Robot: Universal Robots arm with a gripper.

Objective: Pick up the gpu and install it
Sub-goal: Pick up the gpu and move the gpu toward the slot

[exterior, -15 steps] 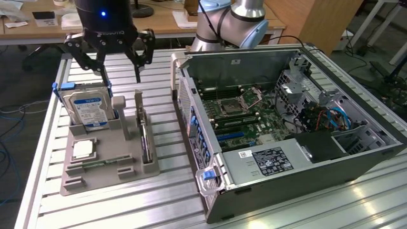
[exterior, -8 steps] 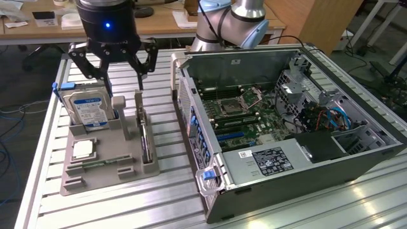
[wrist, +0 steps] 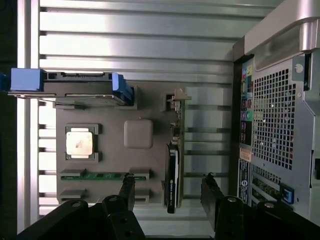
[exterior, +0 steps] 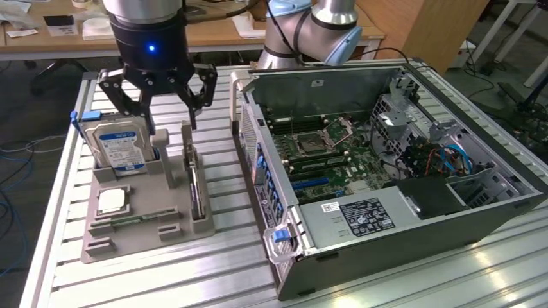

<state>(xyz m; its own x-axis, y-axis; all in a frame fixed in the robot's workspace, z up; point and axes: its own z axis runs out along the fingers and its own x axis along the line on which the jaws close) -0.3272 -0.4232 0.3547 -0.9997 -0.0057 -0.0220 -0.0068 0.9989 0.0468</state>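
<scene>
The gpu (exterior: 196, 185) stands on its thin edge in a slot along one side of the grey holder tray (exterior: 141, 240), nearer the computer case. From the wrist it shows edge-on as a narrow black strip (wrist: 173, 172) with a metal bracket at one end. My gripper (exterior: 169, 119) hangs open above the card, not touching it. In the wrist view the gripper (wrist: 169, 192) straddles the card's line, with one black finger (wrist: 127, 187) on each side of it.
The tray (wrist: 110, 117) also carries a silver hard drive (exterior: 120, 146) with blue clips, a square CPU chip (exterior: 113, 201) and a memory stick (exterior: 133, 221). The open computer case (exterior: 411, 224) with its motherboard (exterior: 321, 151) lies beside the tray, on the exterior view's right.
</scene>
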